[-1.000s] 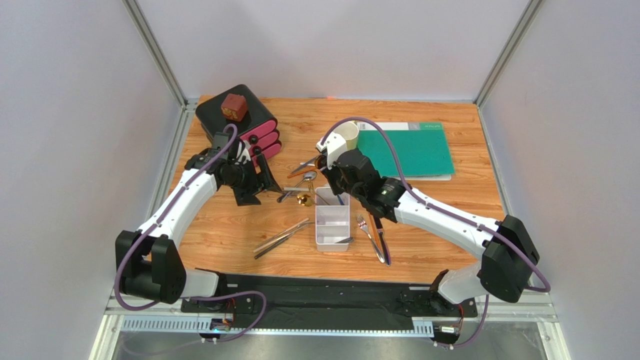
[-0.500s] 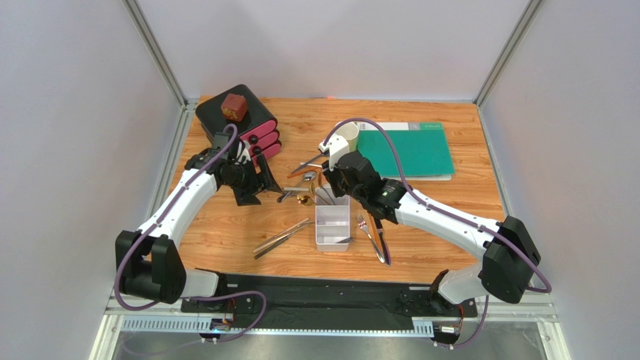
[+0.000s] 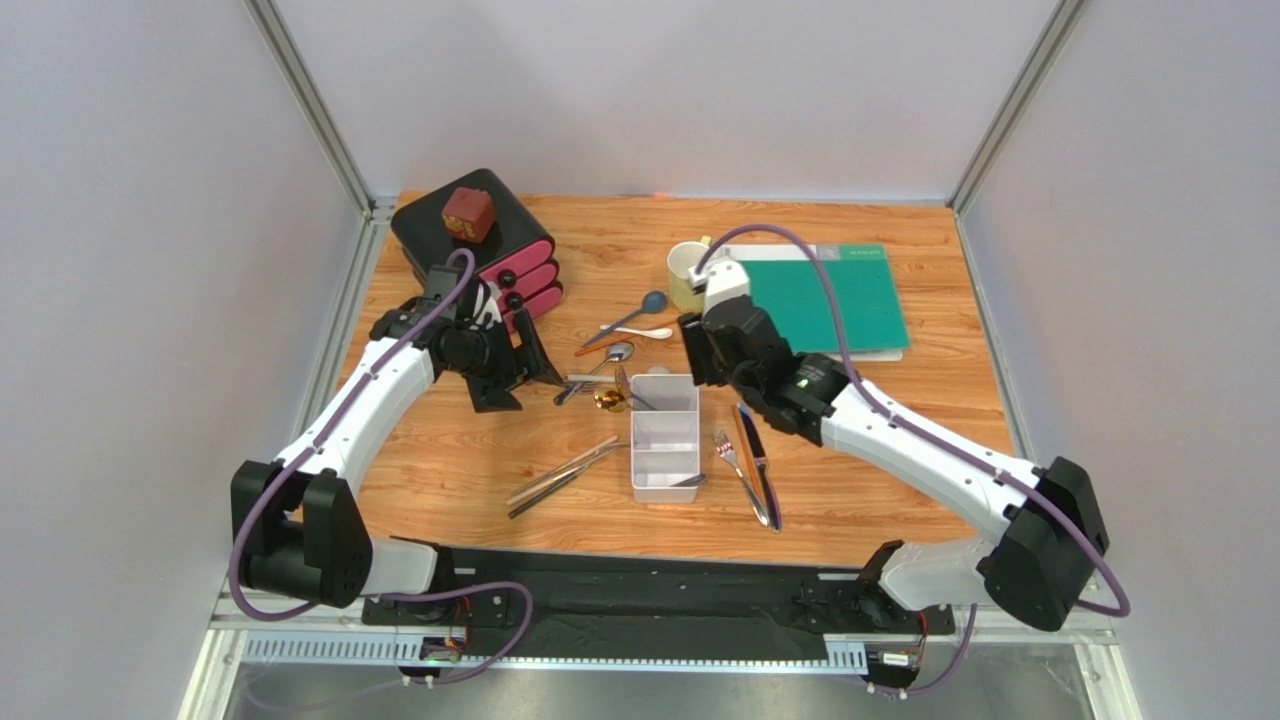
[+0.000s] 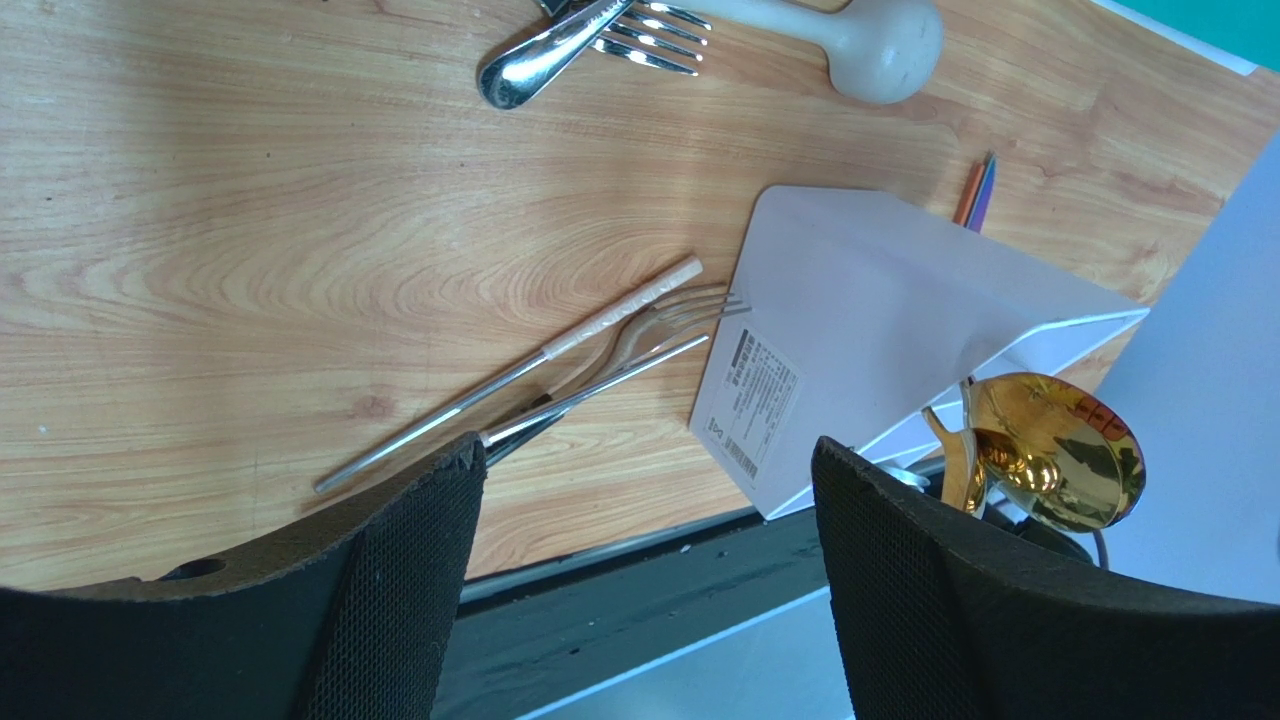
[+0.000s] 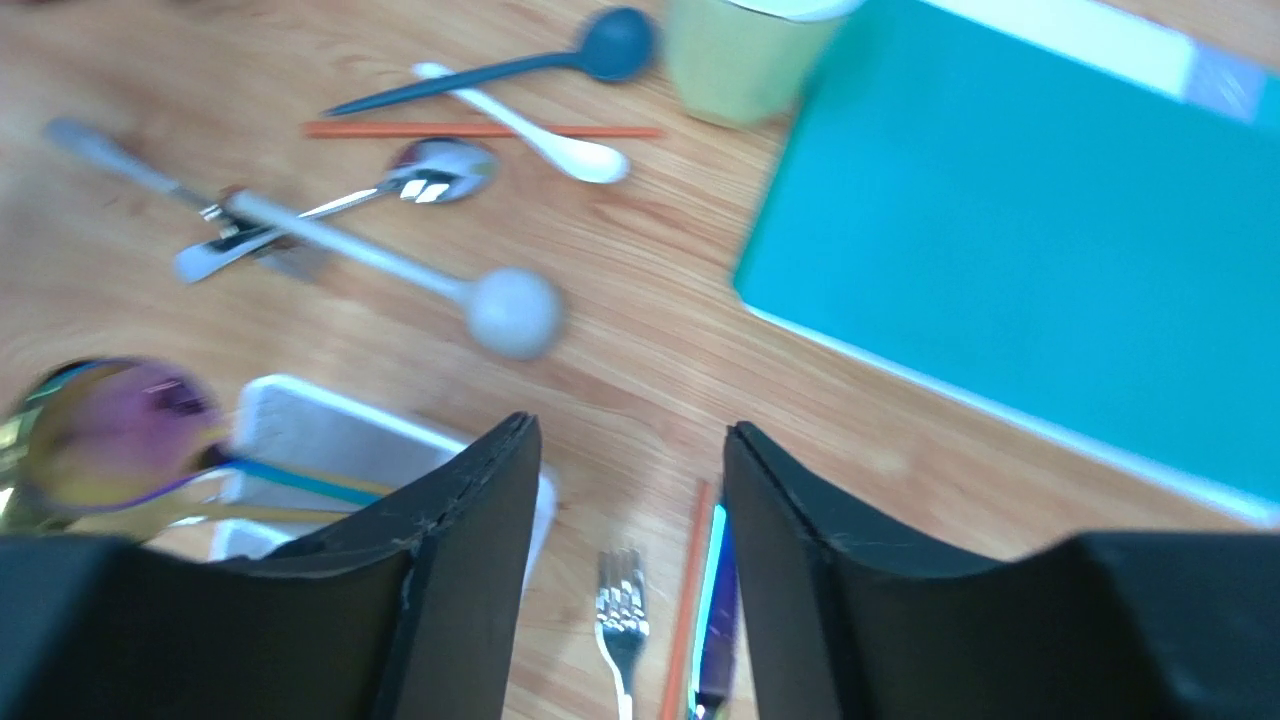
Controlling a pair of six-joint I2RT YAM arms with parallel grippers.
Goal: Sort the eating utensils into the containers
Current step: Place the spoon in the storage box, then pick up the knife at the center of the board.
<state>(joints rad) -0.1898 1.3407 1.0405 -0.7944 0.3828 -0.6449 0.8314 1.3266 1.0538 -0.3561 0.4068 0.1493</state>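
wooden table [image 3: 451, 465], pale grey walls [image 3: 646, 90]

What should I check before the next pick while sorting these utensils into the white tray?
1. Right hand open and empty: ok.
2. Left hand open and empty: ok.
3. White tray flat on the table: ok.
4. Gold spoon fully inside the tray: not ok.
5. All utensils sorted: not ok; the blue spoon and the fork right of the tray lie on the table.
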